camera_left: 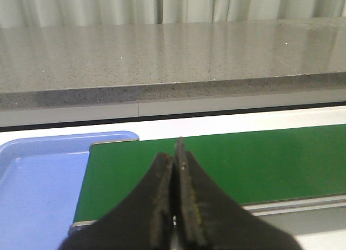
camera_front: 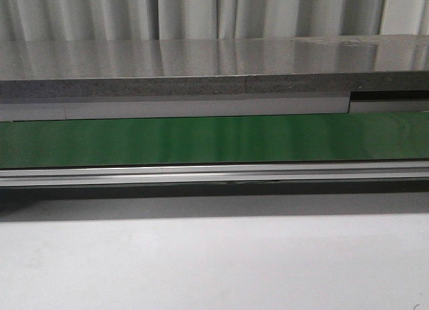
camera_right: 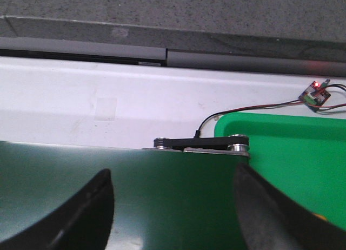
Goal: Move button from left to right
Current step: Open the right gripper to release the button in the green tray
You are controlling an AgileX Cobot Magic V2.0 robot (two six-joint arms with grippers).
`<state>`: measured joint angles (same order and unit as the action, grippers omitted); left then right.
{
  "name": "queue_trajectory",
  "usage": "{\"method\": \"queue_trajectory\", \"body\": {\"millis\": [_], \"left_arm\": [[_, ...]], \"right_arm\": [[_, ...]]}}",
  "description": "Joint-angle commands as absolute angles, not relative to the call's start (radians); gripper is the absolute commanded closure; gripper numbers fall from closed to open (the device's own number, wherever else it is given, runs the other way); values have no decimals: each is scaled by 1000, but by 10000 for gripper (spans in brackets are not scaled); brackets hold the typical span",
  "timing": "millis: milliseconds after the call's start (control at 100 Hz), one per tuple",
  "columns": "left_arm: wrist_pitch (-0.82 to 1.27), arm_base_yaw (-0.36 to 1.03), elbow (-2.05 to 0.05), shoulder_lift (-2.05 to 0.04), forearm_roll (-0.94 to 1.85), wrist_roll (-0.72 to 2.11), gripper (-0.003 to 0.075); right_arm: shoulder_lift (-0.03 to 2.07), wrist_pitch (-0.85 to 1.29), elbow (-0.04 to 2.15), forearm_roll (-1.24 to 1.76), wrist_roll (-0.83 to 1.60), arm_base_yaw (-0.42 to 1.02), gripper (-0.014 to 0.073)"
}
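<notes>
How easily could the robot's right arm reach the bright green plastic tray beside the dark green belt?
Probably easily. The right gripper hangs open over the end of the dark green conveyor belt, and the bright green plastic tray lies right beside it, with nothing visible standing between them.

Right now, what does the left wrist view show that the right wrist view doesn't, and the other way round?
Only the left wrist view shows the blue tray at the end of the belt and the left gripper, its fingers pressed together with nothing between them. Only the right wrist view shows the green tray, the small circuit board with red and black wires, and the right gripper, partly open. Both show the green conveyor belt and the grey stone counter behind it. The button appears clearly in neither.
</notes>
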<state>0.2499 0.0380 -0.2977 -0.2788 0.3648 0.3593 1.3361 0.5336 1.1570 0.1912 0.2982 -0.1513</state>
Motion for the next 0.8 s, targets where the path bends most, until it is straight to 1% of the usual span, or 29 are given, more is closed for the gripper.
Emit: {"method": "queue_trajectory", "body": {"millis": [0,450,610,790], "left_arm": [[167,47,-326,-285,379,356,740],[167,47,-326,-285,379,356,740],[167,47,-326,-285,379,356,740],[167,47,-326,-285,379,356,740]], "right_arm": [[1224,443,1117,200,298,-139,117],[738,421,708,205,298,-135,117],[566,463,612,207,298,-135,117],[423,515,542,227,298,-135,127]]}}
